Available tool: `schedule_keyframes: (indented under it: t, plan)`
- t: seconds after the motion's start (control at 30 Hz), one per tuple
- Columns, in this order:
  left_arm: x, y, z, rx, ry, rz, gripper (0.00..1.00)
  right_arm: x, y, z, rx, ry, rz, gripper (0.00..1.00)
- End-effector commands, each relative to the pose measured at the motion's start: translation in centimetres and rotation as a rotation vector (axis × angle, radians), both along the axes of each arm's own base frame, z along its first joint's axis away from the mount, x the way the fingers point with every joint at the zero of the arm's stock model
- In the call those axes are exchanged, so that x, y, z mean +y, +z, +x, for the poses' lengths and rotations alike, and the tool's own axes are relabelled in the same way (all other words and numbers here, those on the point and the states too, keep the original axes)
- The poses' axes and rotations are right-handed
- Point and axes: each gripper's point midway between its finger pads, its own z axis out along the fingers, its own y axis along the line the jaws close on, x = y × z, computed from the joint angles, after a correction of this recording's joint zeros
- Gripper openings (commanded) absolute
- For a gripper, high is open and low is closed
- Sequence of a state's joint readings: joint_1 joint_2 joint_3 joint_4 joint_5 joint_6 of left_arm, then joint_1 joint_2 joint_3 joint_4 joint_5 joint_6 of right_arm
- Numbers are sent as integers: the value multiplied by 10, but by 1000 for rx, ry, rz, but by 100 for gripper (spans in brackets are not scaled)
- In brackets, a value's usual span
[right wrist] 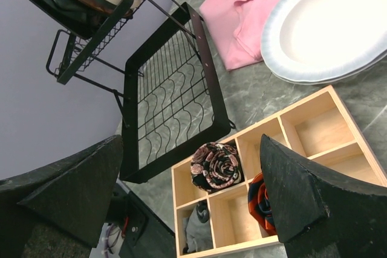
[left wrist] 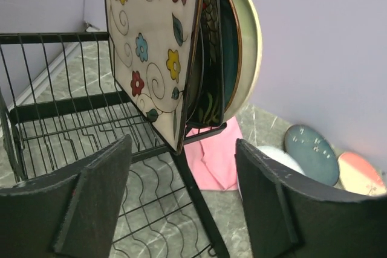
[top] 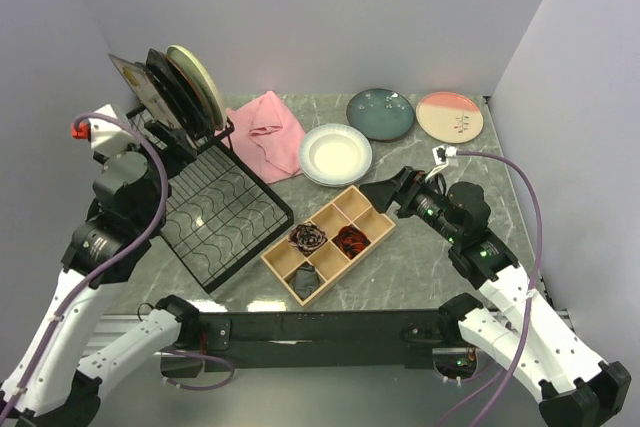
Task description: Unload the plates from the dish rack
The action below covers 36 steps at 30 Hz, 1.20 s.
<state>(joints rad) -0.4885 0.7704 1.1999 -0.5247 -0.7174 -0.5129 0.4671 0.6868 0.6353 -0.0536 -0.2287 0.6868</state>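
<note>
The black wire dish rack (top: 215,212) stands at the left. Several plates stand upright at its raised back: a square cream floral plate (top: 130,82), a square black floral one (top: 160,87), a dark round one and a cream-green one (top: 197,82). The left wrist view shows the cream floral plate (left wrist: 154,46), the black floral one (left wrist: 208,58) and the cream-green one (left wrist: 249,40). A white plate (top: 335,154), a teal plate (top: 380,113) and a pink-cream plate (top: 449,115) lie on the table. My left gripper (left wrist: 181,191) is open and empty, just before the racked plates. My right gripper (right wrist: 190,197) is open and empty above the wooden tray.
A wooden compartment tray (top: 372,219) with rolled cloths lies at the centre front. A pink cloth (top: 270,132) lies between the rack and the white plate. Grey walls close in the back and both sides.
</note>
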Motion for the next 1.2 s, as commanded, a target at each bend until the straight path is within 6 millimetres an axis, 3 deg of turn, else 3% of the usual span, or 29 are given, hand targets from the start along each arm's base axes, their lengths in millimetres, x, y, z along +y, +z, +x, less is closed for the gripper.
schedule_keyframes:
  t: [0.0,0.2,0.37,0.47,0.7,1.03,1.17]
  plan:
    - [-9,6,8,12,-82,-16,71,-3,13,3,-49,-20,-3,100]
    - [8,12,16,30,-42,-18,66,-4,11,4,-52,-32,-3,100]
    - [6,18,26,22,-68,-43,54,-1,12,1,-49,-8,3,100]
    - [9,26,32,9,-54,-44,54,0,12,1,-51,-2,9,100]
    - [25,67,39,-82,38,-45,51,3,10,1,-40,10,4,100]
    - [26,66,70,-41,65,-16,48,-2,11,5,-41,-23,-6,100]
    - [31,61,72,-41,94,-10,47,-4,12,5,-46,-32,-10,100]
